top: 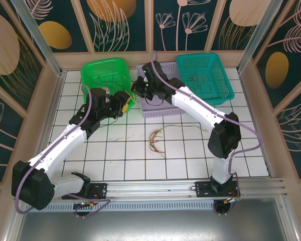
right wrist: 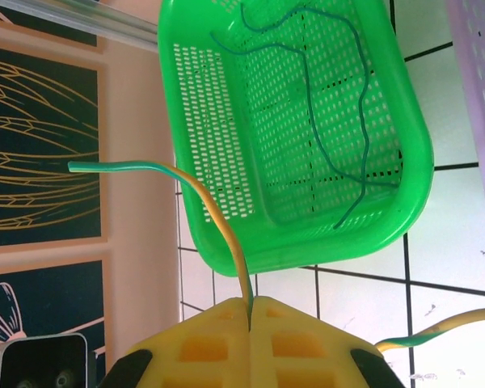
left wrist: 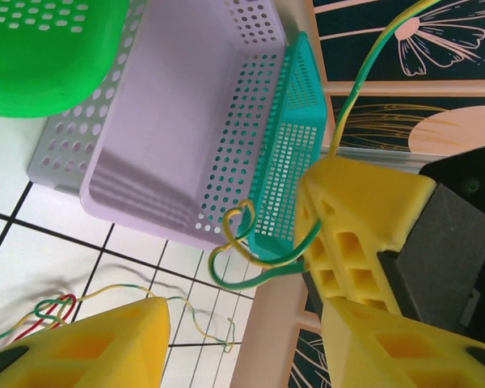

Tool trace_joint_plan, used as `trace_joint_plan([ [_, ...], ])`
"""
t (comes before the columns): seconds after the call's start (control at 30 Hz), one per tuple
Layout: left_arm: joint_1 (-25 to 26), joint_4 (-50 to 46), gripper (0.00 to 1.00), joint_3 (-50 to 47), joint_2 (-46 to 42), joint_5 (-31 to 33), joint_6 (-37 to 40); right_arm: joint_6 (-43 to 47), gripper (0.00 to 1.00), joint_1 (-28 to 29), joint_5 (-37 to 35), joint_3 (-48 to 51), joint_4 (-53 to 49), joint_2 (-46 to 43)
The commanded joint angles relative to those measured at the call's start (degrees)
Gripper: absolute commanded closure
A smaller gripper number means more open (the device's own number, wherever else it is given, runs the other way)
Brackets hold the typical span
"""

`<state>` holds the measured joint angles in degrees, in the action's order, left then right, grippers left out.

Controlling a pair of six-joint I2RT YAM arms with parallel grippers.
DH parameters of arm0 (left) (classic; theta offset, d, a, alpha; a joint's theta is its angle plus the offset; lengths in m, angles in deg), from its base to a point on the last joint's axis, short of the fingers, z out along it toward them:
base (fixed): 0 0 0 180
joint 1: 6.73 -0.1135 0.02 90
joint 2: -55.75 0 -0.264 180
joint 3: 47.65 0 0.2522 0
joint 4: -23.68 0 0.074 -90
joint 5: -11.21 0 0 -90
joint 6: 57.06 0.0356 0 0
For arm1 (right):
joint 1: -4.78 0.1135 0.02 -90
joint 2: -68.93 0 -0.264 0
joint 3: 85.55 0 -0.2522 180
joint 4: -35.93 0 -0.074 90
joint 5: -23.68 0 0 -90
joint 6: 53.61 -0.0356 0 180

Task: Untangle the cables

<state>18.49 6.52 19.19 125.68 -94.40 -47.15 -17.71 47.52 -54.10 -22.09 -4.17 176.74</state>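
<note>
Cable (right wrist: 214, 212), green-yellow, sits pinched in the right pincer (right wrist: 250, 307); left pincer (top: 123, 104) is half open. Left arm (top: 65, 143) and right arm (top: 200, 108) reach forward, wrists close.

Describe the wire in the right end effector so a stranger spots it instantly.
Find the green basket at the far left of the table. Beside it, the right end effector is shut on one wire. It is striped green and yellow and held in the air, unlike the tangle lying on that table.
</note>
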Motion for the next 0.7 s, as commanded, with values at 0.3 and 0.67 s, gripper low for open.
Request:
trace_joint_plan([
  [0.3,0.4,2.3,0.84,1.7,2.4,1.4,3.9,-9.6,1.0,-0.8,7.1,5.8,6.1,-2.8],
  [0.67,0.7,-4.0,1.0,-9.5,-9.0,5.7,2.9,-8.4,1.0,-10.8,2.9,8.4,17.3,-6.1],
])
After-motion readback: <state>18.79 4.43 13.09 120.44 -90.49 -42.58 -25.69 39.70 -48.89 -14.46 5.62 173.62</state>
